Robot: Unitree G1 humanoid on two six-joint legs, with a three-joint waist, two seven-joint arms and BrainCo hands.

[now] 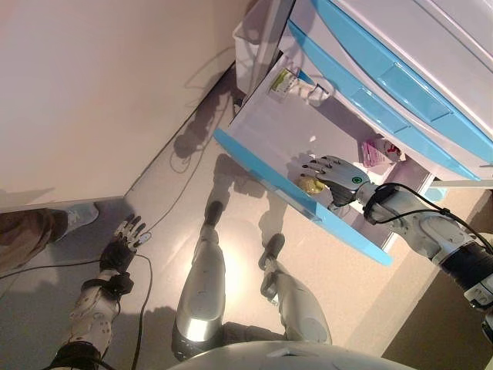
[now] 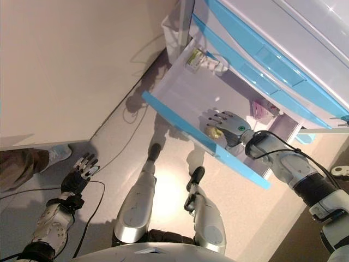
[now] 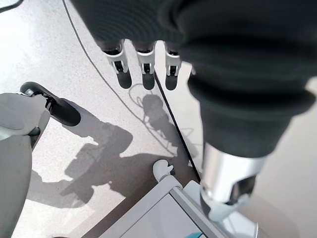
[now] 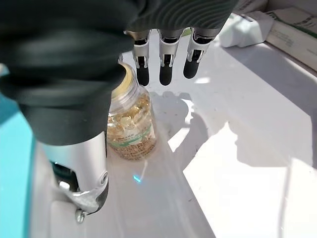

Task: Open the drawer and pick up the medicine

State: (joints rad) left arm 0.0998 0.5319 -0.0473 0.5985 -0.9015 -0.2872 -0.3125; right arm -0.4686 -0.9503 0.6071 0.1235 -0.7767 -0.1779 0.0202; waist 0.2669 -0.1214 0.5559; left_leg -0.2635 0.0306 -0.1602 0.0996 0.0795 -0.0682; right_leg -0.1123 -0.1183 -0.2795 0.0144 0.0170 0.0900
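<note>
The white drawer (image 1: 262,131) with a blue front (image 1: 296,196) stands pulled open. A clear medicine bottle of yellow capsules (image 1: 311,186) stands upright inside it, close behind the front. My right hand (image 1: 339,173) is in the drawer right at the bottle. In the right wrist view the bottle (image 4: 130,124) stands between the thumb (image 4: 81,173) and the straight fingers (image 4: 166,69), which reach over its lid without closing on it. My left hand (image 1: 123,243) hangs open low at my left side, over the floor.
A pink box (image 1: 377,152) lies at the drawer's back right. A green-and-white box (image 1: 283,81) and a small white bottle (image 1: 317,92) lie in its far corner. Shut blue-fronted drawers (image 1: 400,85) sit above. A person's shoe (image 1: 77,216) stands at the left.
</note>
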